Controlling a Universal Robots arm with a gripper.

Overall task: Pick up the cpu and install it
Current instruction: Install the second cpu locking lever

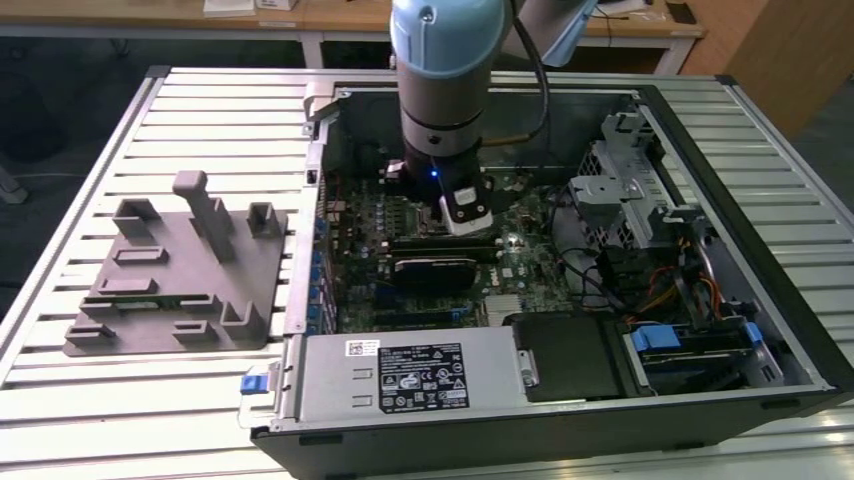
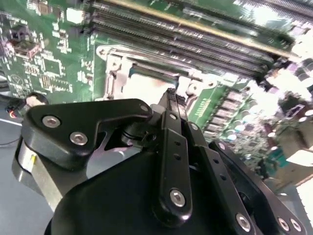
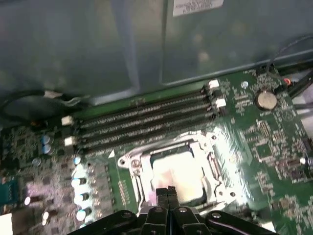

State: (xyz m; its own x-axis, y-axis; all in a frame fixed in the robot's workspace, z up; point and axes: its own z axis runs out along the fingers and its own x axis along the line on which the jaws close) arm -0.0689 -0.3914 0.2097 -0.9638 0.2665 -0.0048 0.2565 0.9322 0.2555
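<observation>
Cpu (image 3: 178, 174) already sits flat in the socket (image 3: 134, 171) on the motherboard (image 3: 264, 132), mid-case in the exterior view; gripper (image 3: 168, 192) hovers just above it, fingers pressed together, holding nothing, socket frame apparently unlatched.

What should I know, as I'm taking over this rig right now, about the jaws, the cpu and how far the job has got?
Gripper: jaws shut, nothing seen between them, hovering just above the socket inside the open case.
Cpu: lying in the socket on the motherboard, beside the memory slots.
Done: cpu picked up and placed in the socket, by the look of it.
Left: whether it is fully seated or latched cannot be told; check that.
</observation>
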